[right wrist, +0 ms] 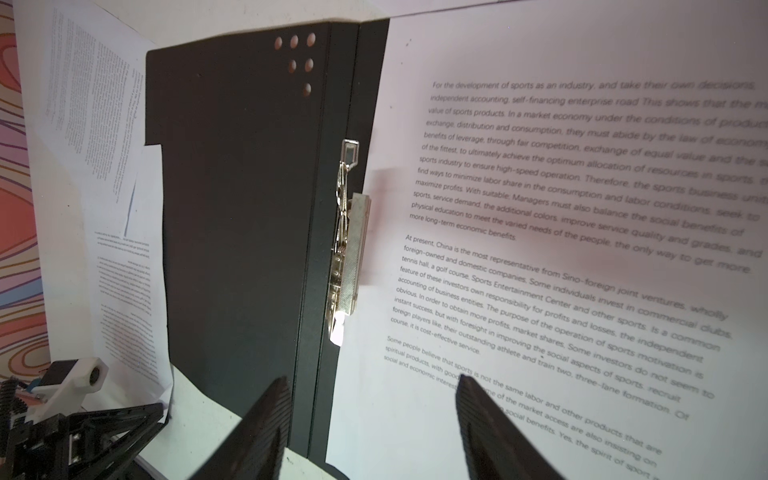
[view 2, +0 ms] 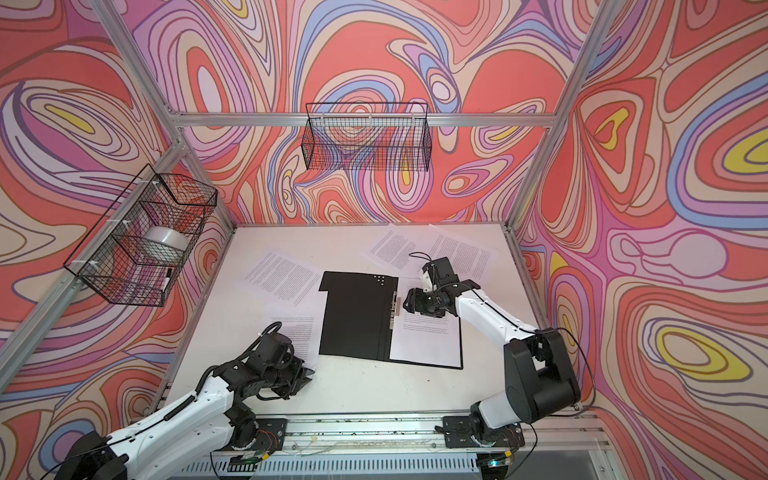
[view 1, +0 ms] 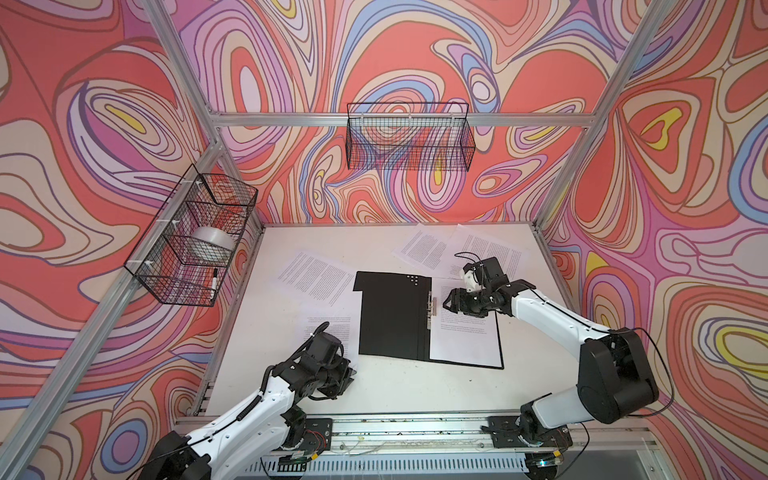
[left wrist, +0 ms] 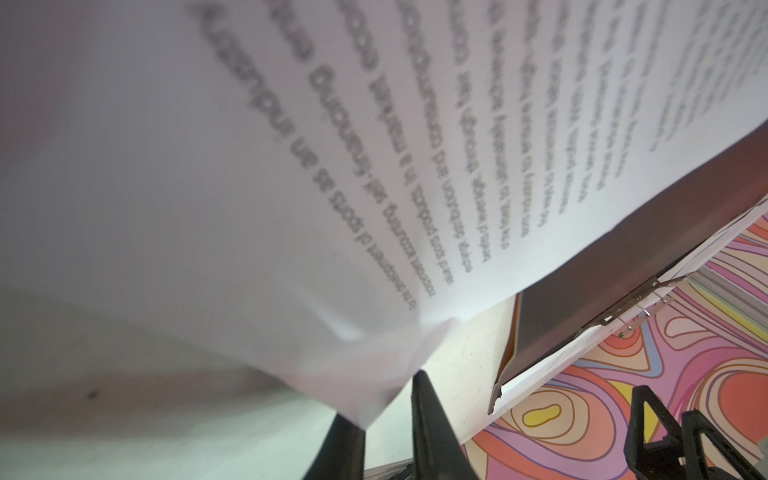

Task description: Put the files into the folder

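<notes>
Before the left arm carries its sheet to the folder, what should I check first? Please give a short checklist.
1. Left pincer shut on a corner of the near sheet: not yet, still closing.
2. Folder lying open, black inside up: ok.
3. Right pincer out of the way: not ok, open over the filed sheet.
4. Clip raised to take paper: cannot tell.
</notes>
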Controlling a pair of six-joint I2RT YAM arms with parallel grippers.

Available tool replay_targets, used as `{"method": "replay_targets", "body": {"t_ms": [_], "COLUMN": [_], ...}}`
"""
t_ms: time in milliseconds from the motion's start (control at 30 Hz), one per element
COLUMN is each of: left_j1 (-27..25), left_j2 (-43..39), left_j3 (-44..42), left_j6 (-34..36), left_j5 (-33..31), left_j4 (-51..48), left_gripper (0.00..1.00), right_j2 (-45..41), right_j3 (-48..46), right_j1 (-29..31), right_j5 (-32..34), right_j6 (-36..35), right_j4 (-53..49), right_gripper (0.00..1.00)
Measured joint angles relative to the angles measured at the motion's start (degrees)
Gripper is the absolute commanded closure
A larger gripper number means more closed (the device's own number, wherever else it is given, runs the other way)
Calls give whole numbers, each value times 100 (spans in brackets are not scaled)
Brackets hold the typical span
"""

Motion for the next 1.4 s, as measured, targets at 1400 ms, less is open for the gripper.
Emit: {"method": "replay_targets", "body": {"t_ms": [1400], "left_j1": [-107], "left_j2": [1464], "left_j3": [6122], "left_j6": [3427], "left_j5": [-1141], "left_j4": [-2339], "left_gripper": [100], "right_j2": [-92], "right_j3": [1172], "right_j1": [-98], "right_j5": [-146], "right_j6": [129], "right_j4": [-192], "right_gripper": [22]}}
